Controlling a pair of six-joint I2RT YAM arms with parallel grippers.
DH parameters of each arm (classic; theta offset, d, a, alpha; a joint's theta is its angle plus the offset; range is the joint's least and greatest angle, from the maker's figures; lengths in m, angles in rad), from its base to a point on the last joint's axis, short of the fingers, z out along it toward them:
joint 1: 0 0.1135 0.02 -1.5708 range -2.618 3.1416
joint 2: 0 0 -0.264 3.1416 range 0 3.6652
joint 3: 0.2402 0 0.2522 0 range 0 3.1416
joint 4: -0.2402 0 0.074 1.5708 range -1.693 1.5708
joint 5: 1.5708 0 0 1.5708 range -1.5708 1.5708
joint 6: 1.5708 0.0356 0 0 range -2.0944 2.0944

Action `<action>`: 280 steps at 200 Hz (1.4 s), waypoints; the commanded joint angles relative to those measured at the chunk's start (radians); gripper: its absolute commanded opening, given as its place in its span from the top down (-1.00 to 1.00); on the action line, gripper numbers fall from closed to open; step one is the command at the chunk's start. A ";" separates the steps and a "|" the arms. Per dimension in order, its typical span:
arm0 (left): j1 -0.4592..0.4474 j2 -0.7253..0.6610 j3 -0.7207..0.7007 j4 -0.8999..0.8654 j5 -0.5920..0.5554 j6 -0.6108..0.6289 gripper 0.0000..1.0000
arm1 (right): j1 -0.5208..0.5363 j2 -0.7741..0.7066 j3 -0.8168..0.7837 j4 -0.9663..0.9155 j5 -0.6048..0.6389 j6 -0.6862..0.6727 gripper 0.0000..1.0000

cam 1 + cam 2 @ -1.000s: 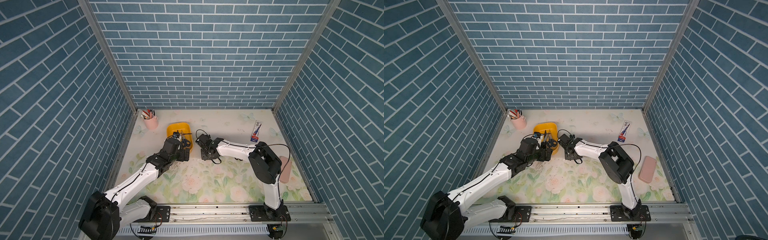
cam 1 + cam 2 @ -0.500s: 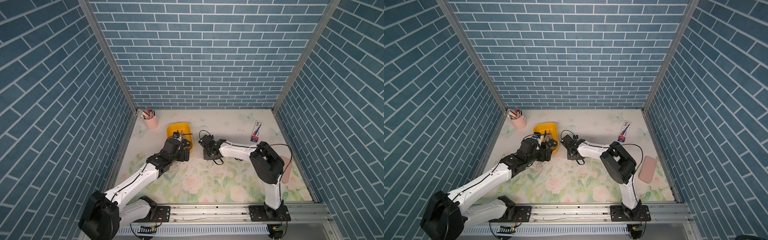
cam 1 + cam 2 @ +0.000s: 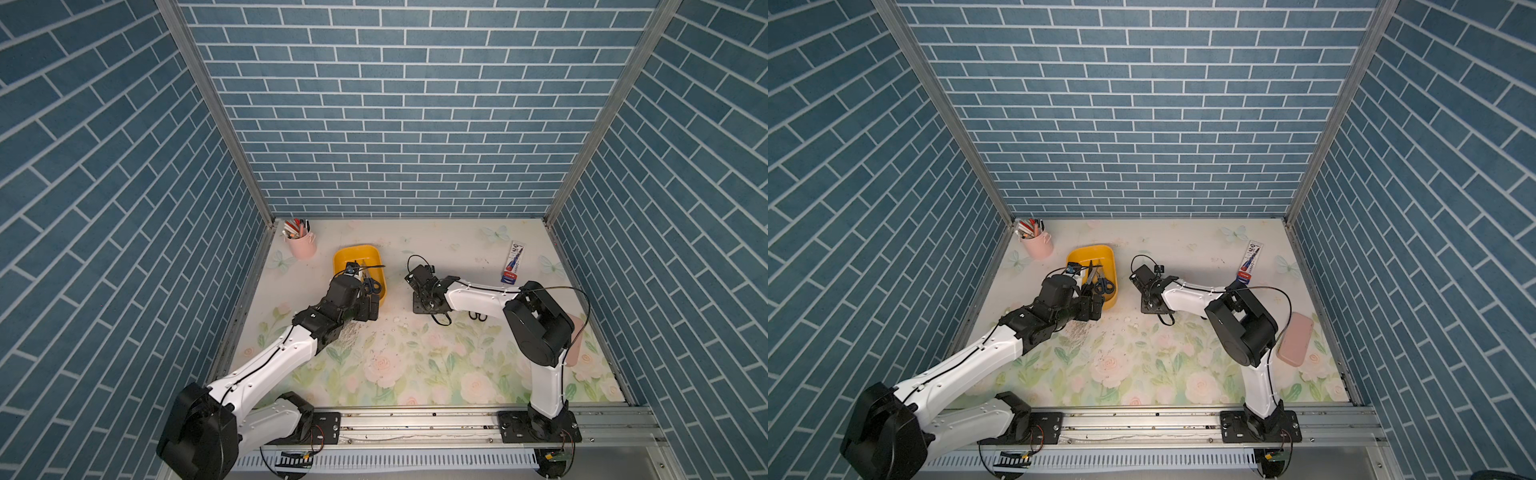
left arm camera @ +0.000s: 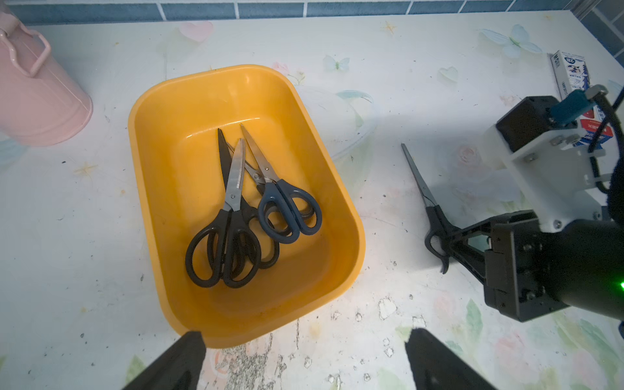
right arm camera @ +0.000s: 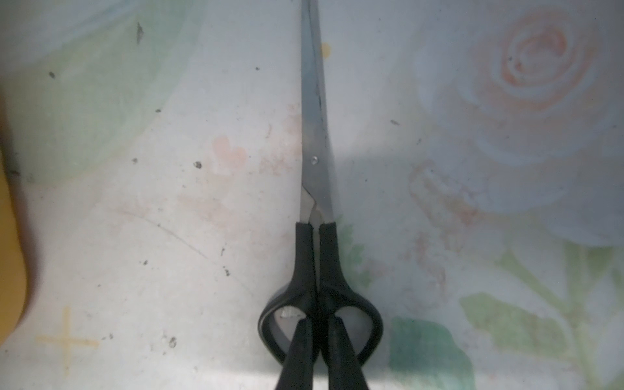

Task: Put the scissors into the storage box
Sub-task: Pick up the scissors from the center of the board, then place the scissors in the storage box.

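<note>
- The scissors [image 5: 315,189] that are outside the box lie on the flowered table [image 4: 388,84]. In both top views they are on the 3 o'clock side of the storage box [image 4: 189,111], near it but not touching.
- Their long axis runs about 12 to 6 o'clock. The shut blades point to 12 and the black loops to 6, roughly parallel to the box's long side.
- The right gripper [image 5: 319,324] is clamped on them. One finger [image 5: 300,344] reaches into each loop, and the two pinch the inner handle bars where the loops meet.
- The left gripper [image 4: 305,332] hovers at the box's 6 o'clock end with its jaws spread wide, holding and touching nothing.
- Inside the box a blue-handled pair [image 4: 287,212] and black-handled pairs [image 4: 233,202] lie stacked, tips toward 12 o'clock and loops toward 6. How many black ones there are cannot be told.
- A pink pen cup [image 3: 302,245] stands at the box's 10 o'clock, well apart from it.
</note>
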 commanded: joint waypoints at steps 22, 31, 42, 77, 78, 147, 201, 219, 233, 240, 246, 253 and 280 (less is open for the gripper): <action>-0.004 -0.004 0.038 -0.023 -0.057 0.006 -0.98 | -0.012 -0.012 -0.016 -0.161 0.035 -0.061 1.00; -0.004 -0.001 0.040 -0.025 -0.072 0.001 -0.98 | -0.012 -0.026 -0.006 -0.175 0.036 -0.069 1.00; -0.004 0.003 0.043 -0.025 -0.081 -0.005 -0.98 | -0.012 -0.043 0.002 -0.190 0.030 -0.075 1.00; -0.004 0.014 0.048 -0.020 -0.100 -0.022 -0.98 | -0.011 -0.094 0.010 -0.230 0.007 -0.081 1.00; -0.004 0.014 0.048 -0.019 -0.101 -0.023 -0.98 | -0.010 -0.095 0.010 -0.229 0.005 -0.081 1.00; -0.005 0.019 0.055 -0.014 -0.143 -0.045 -0.99 | -0.004 -0.153 0.049 -0.244 -0.015 -0.090 1.00; -0.004 -0.001 0.053 -0.029 -0.169 -0.045 -0.99 | -0.003 -0.149 0.045 -0.235 -0.013 -0.102 1.00; -0.005 -0.015 0.048 -0.026 -0.196 -0.043 -1.00 | 0.000 -0.165 0.065 -0.229 -0.003 -0.115 1.00; -0.004 -0.020 0.050 -0.026 -0.217 -0.047 -1.00 | 0.000 -0.166 0.101 -0.236 -0.001 -0.133 1.00; -0.005 -0.023 0.053 -0.025 -0.226 -0.049 -1.00 | 0.000 -0.161 0.130 -0.247 -0.002 -0.142 1.00; -0.004 -0.026 0.054 -0.025 -0.234 -0.054 -1.00 | 0.001 -0.154 0.156 -0.254 -0.010 -0.150 1.00; -0.004 -0.031 0.056 -0.023 -0.245 -0.060 -1.00 | 0.004 -0.144 0.190 -0.261 -0.019 -0.162 1.00; -0.004 -0.043 0.060 -0.030 -0.297 -0.086 -1.00 | 0.034 -0.083 0.365 -0.281 -0.040 -0.197 1.00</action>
